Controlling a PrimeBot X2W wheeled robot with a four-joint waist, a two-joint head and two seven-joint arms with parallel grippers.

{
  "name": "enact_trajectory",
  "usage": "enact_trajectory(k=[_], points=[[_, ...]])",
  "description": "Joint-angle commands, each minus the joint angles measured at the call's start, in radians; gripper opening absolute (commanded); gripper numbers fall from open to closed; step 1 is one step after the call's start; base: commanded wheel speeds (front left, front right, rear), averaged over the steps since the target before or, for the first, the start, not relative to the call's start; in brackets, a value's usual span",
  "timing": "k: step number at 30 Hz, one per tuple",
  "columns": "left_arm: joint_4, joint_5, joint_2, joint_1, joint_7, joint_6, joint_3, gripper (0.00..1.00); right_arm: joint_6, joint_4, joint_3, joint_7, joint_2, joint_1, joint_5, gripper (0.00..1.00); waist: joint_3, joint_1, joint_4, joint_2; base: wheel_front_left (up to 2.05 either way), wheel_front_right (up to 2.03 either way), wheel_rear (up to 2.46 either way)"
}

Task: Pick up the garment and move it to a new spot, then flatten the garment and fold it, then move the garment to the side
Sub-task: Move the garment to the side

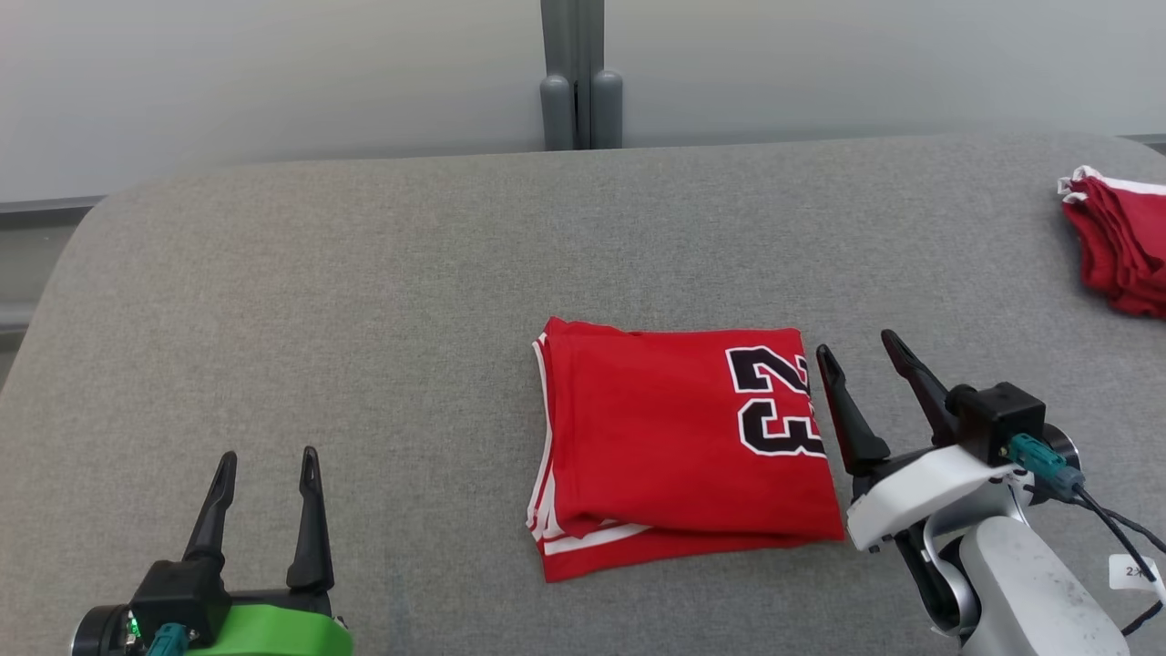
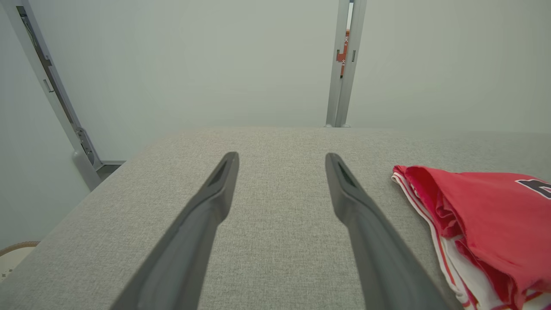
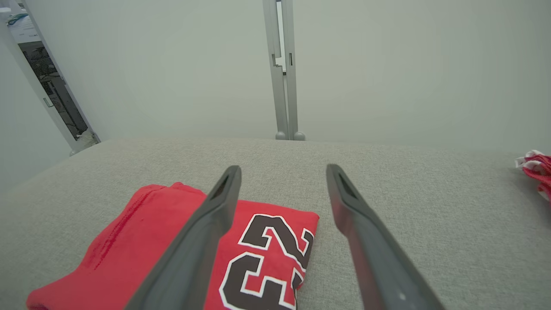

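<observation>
The garment [image 1: 679, 446], a red jersey with white trim and a black number, lies folded into a neat rectangle on the grey cloth-covered table [image 1: 364, 273], a little right of the middle and toward the robot's edge. The right gripper [image 1: 856, 344] stands just beside the garment's right edge, next to the number, with its two dark fingers spread wide and nothing between them. In the right wrist view one finger lies across the red cloth and the other over bare table; whether it touches the cloth cannot be told. The left gripper [image 1: 269, 454] is well apart to the garment's left, also wide open and empty. A second heap of red cloth [image 1: 1125, 246] sits at the table's far right.
</observation>
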Motion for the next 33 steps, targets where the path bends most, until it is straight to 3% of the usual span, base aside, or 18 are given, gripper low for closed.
enact_trajectory(k=[1,18,25,27,28,33], points=[[-0.001,0.004,0.000,-0.020,-0.003,0.003,-0.003,1.00,0.000,0.028,0.002,0.005,-0.002,-0.022,0.006,1.00,0.019,0.0000,0.015,0.0000,0.00,0.00,0.00],[0.026,-0.014,0.000,-0.088,-0.003,0.011,-0.045,1.00,0.000,0.419,0.020,-0.012,0.036,-0.152,0.040,1.00,0.100,0.0000,0.068,0.0000,0.00,0.00,0.00],[0.031,-0.017,0.000,-0.093,-0.003,0.020,-0.057,1.00,0.000,0.527,0.053,-0.014,0.055,-0.167,0.077,1.00,0.107,0.0000,0.080,0.0000,0.00,0.00,0.00],[0.032,-0.020,0.000,-0.092,-0.003,0.022,-0.059,1.00,0.000,0.546,0.067,-0.013,0.064,-0.167,0.097,0.15,0.108,0.0000,0.081,0.0000,0.00,0.00,0.00],[0.033,-0.021,0.000,-0.092,-0.003,0.023,-0.061,1.00,0.000,0.551,0.071,-0.014,0.065,-0.168,0.108,0.00,0.108,0.0000,0.082,0.0000,0.00,0.00,0.00],[0.031,-0.028,0.000,-0.089,-0.003,0.034,-0.070,1.00,-0.001,0.538,0.083,-0.014,0.033,-0.191,0.126,0.00,0.113,0.0000,0.077,0.0000,0.00,0.00,0.00]])
